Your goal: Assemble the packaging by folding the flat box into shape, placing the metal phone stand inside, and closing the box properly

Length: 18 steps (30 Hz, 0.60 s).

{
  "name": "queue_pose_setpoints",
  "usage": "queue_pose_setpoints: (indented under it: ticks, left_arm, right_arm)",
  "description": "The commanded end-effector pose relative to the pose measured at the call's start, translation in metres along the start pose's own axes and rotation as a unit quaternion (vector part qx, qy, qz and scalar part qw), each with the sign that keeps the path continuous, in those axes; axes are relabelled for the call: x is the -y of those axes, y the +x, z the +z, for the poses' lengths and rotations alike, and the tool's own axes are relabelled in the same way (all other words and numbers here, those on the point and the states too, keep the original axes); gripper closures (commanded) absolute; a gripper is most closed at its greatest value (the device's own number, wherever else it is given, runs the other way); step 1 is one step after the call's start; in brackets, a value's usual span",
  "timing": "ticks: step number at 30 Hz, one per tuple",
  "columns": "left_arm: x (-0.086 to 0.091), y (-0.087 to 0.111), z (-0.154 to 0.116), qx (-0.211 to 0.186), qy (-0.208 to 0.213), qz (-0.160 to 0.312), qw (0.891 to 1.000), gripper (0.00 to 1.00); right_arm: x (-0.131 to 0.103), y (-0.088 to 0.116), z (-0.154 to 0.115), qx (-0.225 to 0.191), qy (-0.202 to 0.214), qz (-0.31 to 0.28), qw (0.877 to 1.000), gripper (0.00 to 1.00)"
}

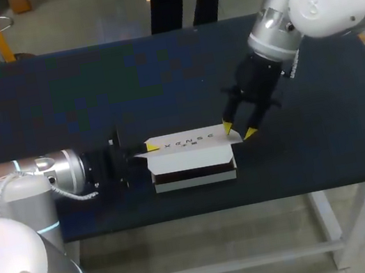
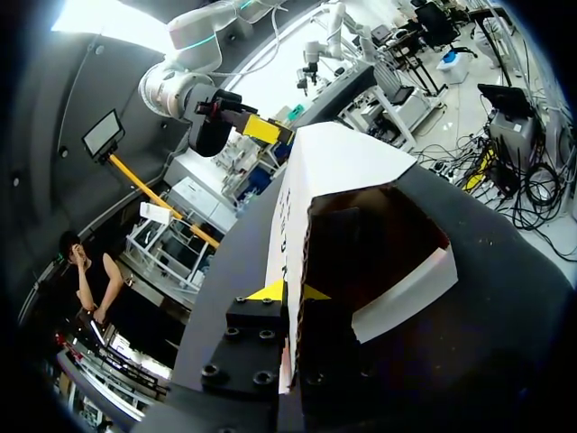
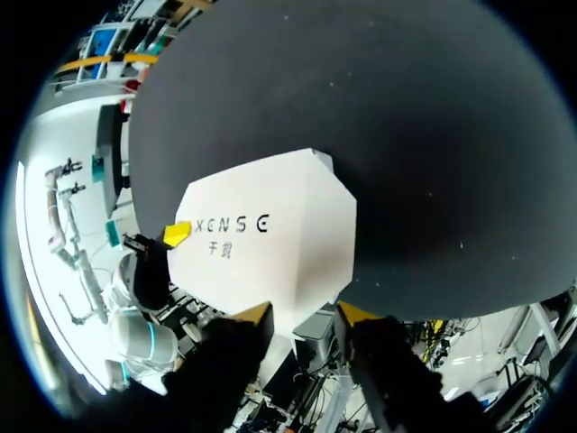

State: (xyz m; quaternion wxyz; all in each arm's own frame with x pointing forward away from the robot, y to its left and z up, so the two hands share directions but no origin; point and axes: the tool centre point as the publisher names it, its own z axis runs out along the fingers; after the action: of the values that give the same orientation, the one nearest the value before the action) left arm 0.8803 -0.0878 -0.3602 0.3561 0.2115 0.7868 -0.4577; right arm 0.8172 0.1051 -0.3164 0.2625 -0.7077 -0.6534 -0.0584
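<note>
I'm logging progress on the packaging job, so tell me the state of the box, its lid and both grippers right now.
box: folded into shape, front gaping, dark interior showing.
lid: lowered over the top, not tucked in.
left gripper: shut on the box's left end.
right gripper: open, tips at the lid's right end.

A dark matte table (image 1: 77, 98) stands on a pale metal frame (image 1: 328, 220), evenly lit.
</note>
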Motion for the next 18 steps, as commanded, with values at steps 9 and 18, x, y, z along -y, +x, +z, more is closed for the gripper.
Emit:
queue_pose_setpoints:
  ticks: [9,18]
  left_arm:
    - [-0.003,0.006,-0.002,0.0,0.005,-0.003,1.0,1.0]
    - [-0.003,0.006,-0.002,0.001,0.003,-0.004,1.0,1.0]
  right_arm:
    - [-0.012,0.0,0.014,-0.008,0.019,-0.028,0.999,0.55]
    - [-0.011,0.002,0.02,-0.009,0.022,-0.045,0.999,0.56]
